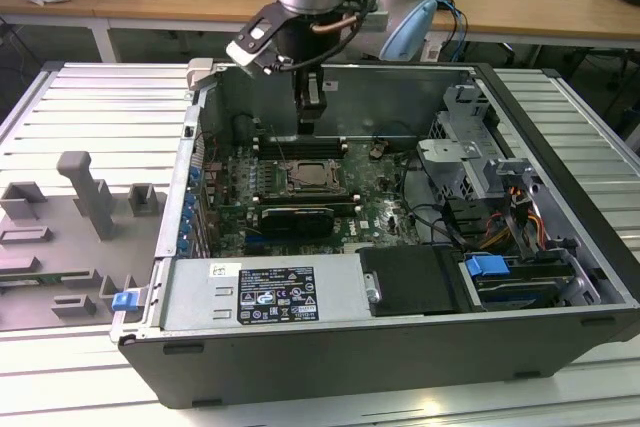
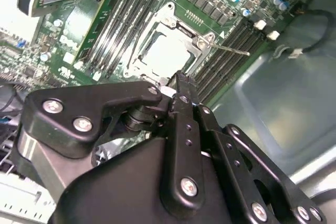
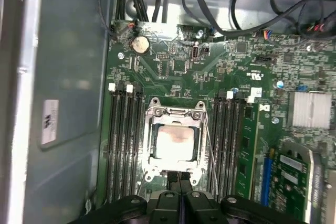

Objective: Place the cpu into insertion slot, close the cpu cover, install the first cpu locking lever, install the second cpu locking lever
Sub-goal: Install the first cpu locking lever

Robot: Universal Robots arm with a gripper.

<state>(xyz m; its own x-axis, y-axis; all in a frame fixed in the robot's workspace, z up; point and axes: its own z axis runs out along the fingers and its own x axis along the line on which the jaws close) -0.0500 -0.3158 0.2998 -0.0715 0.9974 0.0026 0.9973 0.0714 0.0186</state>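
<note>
Steel case (image 1: pixel 400 97): seen open in the exterior view, with the green board (image 1: pixel 385 197) laid bare inside.
Gripper (image 1: pixel 308 127): hung at the upper centre of the frame, just above the insertion slot (image 1: pixel 316 180); contact cannot be told.
Claw state: in the second wrist view the fingers (image 2: pixel 184 108) are pressed together and nothing is held.
Locking lever (image 2: pixel 227 49): one thin wire arm is seen standing free past the slot's corner, over the memory slots (image 2: pixel 218 72).
Cpu (image 3: pixel 176 142): in the first wrist view it is seated in the slot, its pale top showing through the window.
Cpu cover (image 3: pixel 175 113): laid flat around the chip.
Step in hand: judged to be the first lever; placing and covering look done.
Demand of the move: the wire must be pressed down and hooked under its catch without slipping off the closed tips.
</note>
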